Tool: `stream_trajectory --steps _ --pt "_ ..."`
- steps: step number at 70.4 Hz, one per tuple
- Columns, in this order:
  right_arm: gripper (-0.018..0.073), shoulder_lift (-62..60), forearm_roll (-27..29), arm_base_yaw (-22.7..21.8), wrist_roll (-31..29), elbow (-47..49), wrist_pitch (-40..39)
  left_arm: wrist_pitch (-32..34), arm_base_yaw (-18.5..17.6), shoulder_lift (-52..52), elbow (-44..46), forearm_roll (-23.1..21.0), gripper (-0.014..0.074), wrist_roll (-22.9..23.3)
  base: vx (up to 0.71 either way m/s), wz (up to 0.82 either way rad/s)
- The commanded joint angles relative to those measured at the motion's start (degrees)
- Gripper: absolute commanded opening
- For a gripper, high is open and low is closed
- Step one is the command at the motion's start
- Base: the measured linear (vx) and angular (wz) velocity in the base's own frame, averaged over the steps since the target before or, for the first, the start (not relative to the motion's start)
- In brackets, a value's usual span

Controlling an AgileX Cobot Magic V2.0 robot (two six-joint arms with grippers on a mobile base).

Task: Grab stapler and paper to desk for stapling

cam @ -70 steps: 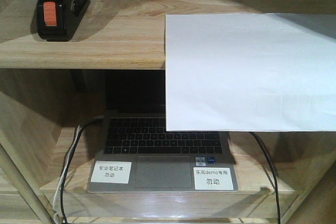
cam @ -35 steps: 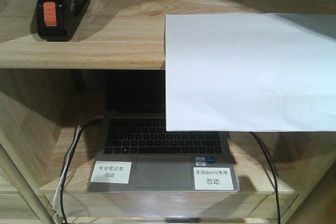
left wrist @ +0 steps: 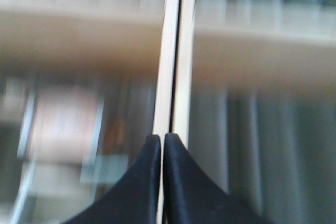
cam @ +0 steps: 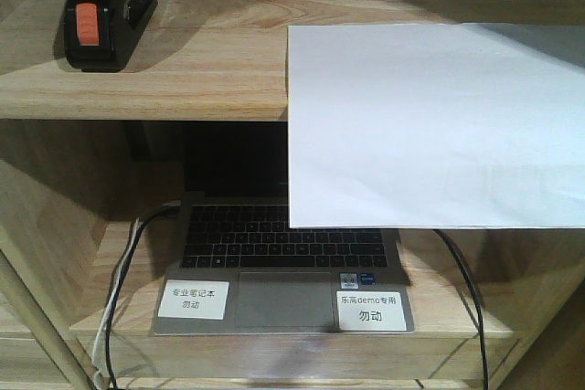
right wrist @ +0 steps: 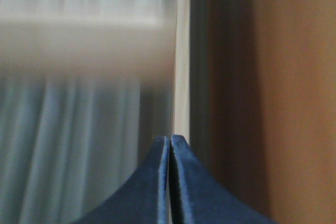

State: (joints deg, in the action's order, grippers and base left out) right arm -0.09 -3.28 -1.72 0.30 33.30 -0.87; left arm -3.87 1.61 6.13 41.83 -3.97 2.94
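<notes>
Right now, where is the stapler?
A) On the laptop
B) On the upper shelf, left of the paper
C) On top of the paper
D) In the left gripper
B: the stapler sits on the upper shelf, left of the paper and apart from it.

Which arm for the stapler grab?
Likely left: the stapler sits at the left end of the upper shelf, the paper on the right. Left gripper and right gripper are both shut, empty.
</notes>
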Motion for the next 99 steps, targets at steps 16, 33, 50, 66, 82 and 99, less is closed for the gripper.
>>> stream_trajectory --steps 16,33,50,66,82,99 --pt "-0.0006 17.69 5.57 0.02 0.23 23.1 13.6 -16.31 0.07 14.81 22.01 -0.54 0.0003 0.41 0.0 0.0" --pt "0.0025 30.06 6.21 0.02 -0.3 30.11 25.5 -22.69 0.07 21.59 22.83 -5.85 0.0092 -0.09 0.0 0.0" --pt "0.0244 32.98 6.21 0.02 -0.3 30.17 33.12 -33.79 0.07 25.79 22.83 -6.22 0.038 -0.09 0.0 0.0" --pt "0.0661 32.98 5.8 0.02 -0.3 30.17 33.96 -34.42 0.07 25.98 22.83 -6.11 0.0705 -0.09 0.0 0.0" --pt "0.0715 32.98 5.8 0.02 -0.3 30.17 34.14 -34.75 0.07 26.17 22.83 -6.11 0.0713 -0.09 0.0 0.0" --pt "0.0634 32.98 5.8 0.02 -0.3 30.17 34.42 -35.03 -7.91 27.1 22.83 -6.15 0.0698 -5.11 0.0 0.0"
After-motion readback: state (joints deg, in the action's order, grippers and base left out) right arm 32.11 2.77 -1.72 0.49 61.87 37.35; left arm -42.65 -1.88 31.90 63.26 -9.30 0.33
